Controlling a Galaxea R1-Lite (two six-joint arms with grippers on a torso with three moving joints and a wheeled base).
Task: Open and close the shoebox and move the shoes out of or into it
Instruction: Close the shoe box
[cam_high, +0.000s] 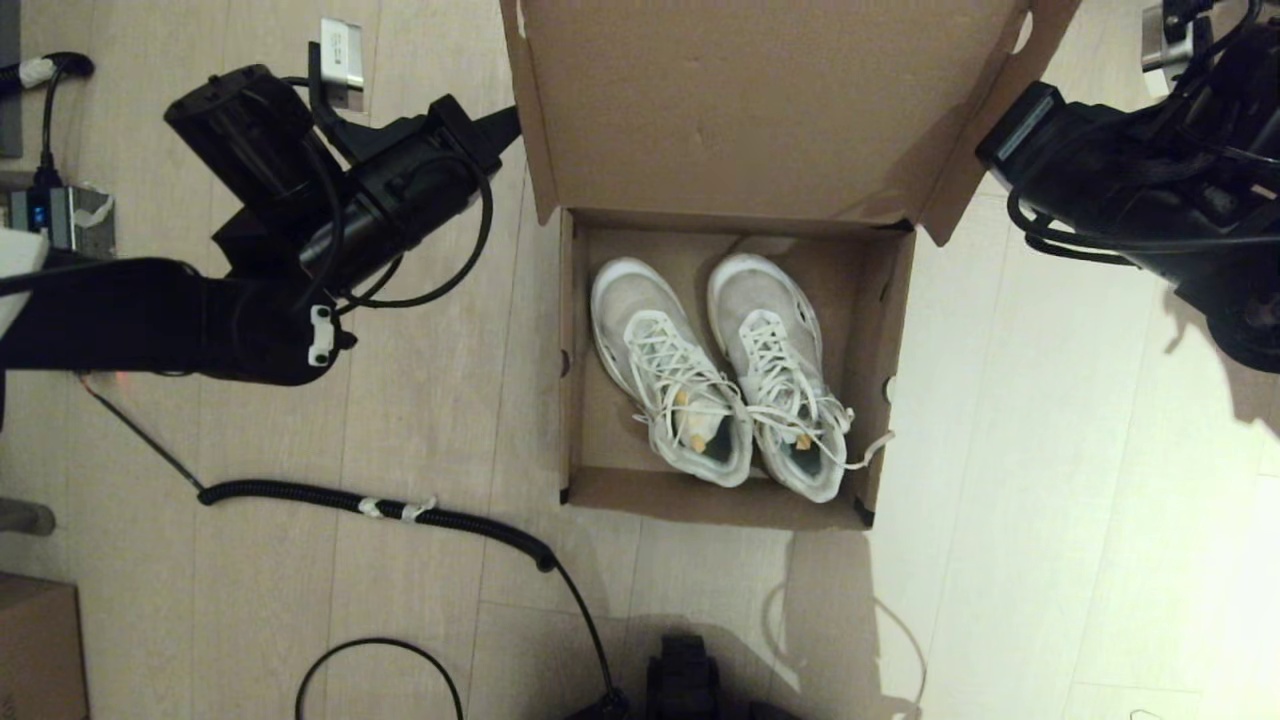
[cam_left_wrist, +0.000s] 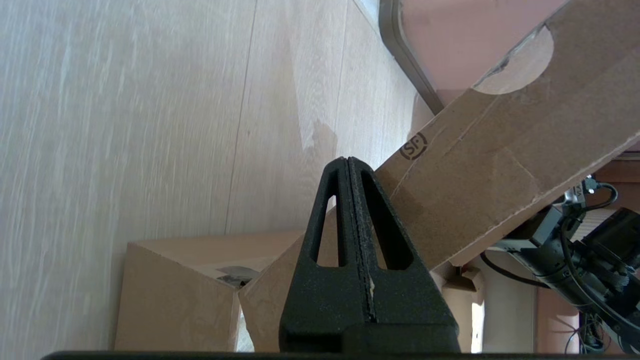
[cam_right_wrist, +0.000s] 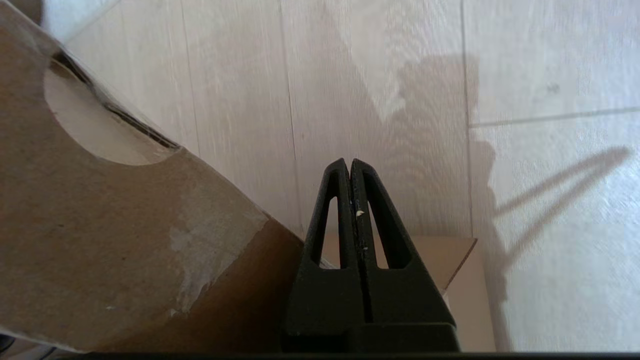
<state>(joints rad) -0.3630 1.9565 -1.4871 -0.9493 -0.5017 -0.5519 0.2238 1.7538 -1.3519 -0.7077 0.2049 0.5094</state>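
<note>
Open shoebox (cam_high: 583, 420) on the wooden floor (cam_high: 1050, 500), lid (cam_high: 760, 100) raised away from the robot, its top edge cut off in the head view. The shoes (cam_high: 720, 370) lie side by side inside, long axes running front to back, toes toward the lid hinge, heels nearest the robot. Left hand (cam_left_wrist: 348, 165) clenched on nothing, touching the lid's left flap; right hand (cam_right_wrist: 349, 166) likewise clenched and empty, beside the right flap. Trailing laces blur the heel openings.

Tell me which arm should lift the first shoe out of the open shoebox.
Either, barely: the left gripper and right gripper flank the raised lid, both shut and empty. I lean left: its fingertip points toward the shoebox, nearest the left shoe.
</note>
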